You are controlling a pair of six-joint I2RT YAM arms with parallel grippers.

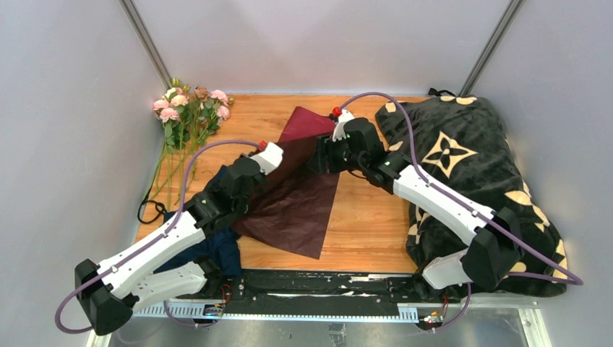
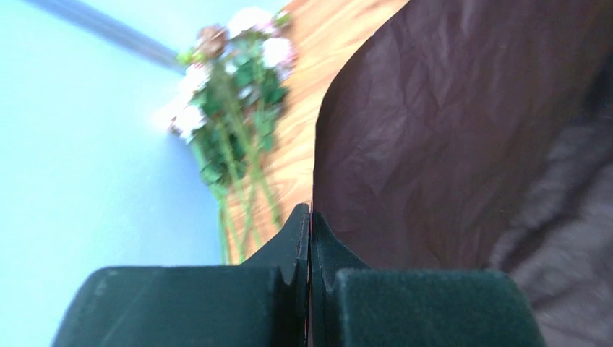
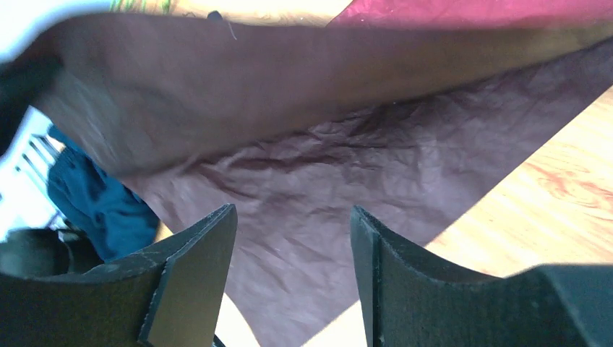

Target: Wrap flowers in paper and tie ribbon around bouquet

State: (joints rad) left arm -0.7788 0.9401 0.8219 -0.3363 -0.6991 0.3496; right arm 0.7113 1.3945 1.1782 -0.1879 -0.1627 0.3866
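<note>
A: The paper (image 1: pixel 300 202), a large crinkly burgundy sheet: where is it lying in the top view?

B: It is partly lifted off the light wooden table (image 1: pixel 369 224), between the two arms, with its far corner showing a brighter red. The left gripper (image 1: pixel 269 155) is reaching onto its left edge. The right gripper (image 1: pixel 318 157) is hanging over its upper part.

A: And the flowers?

B: The flowers (image 1: pixel 189 108), pale pink roses on long green stems, are lying at the far left corner of the table, well apart from the paper. A thin black ribbon (image 1: pixel 148 211) is curling near the stem ends. A navy blue cloth (image 1: pixel 217 249) is lying under the left arm. A black plush blanket (image 1: pixel 463 144) with cream flower-and-diamond emblems is covering the right side.

A: What is the left wrist view showing?

B: The left gripper (image 2: pixel 310 238) is pressing its jaws together on the edge of the paper (image 2: pixel 448 130), which is rising from between them. The flowers (image 2: pixel 238 101) are showing blurred beyond, on the table (image 2: pixel 340 36).

A: And the right wrist view?

B: The right gripper (image 3: pixel 293 275) is holding its fingers apart and gripping nothing. The paper (image 3: pixel 347 166) is lying below them, with a lifted fold crossing the top. The cloth (image 3: pixel 101 202) is showing at the left and the bare table (image 3: pixel 549 195) at the right.
</note>
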